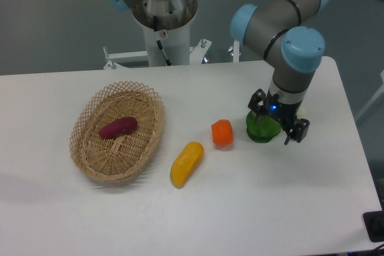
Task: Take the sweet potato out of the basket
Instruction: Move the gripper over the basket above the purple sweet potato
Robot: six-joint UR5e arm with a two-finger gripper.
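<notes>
sweet potato (118, 127) inside basket (85, 125), claw (273, 125) well apart over a green object (261, 129), finger spacing unclear

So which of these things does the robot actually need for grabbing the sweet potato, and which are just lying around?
Needed for the job:
- sweet potato, lying inside the basket
- basket
- gripper, over at the green thing, far from the basket

Just lying about:
- yellow vegetable, on the table beside the basket
- orange pepper
- green thing, under the gripper
</notes>
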